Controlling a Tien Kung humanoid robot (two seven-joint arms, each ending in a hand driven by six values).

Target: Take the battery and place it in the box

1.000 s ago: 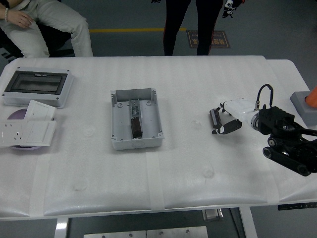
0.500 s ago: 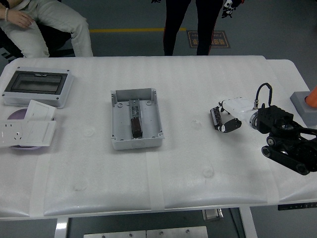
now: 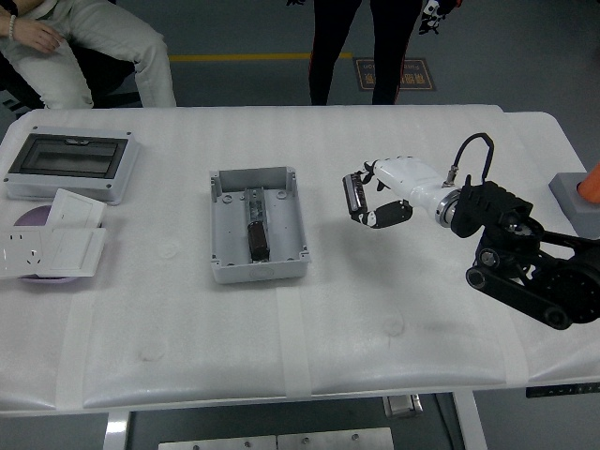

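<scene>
Battery gripped in the right hand, held above the table to the right of the open grey box.

The battery (image 3: 355, 196) is a small dark, ribbed block, clasped upright between the curled fingers of the right hand (image 3: 375, 195), whose shell is glossy white with black finger segments. The black jointed arm behind it reaches in from the right edge, a thin cable looping over the wrist. The box (image 3: 257, 223) is a rectangular grey plastic tray, lid off, with a dark oblong part lying along its middle. The table (image 3: 328, 319) is covered in soft white foam sheeting, dimpled and seamed. Far left sit a grey enclosure with a dark clear window (image 3: 70, 164) and white socket plates (image 3: 52, 242).
</scene>
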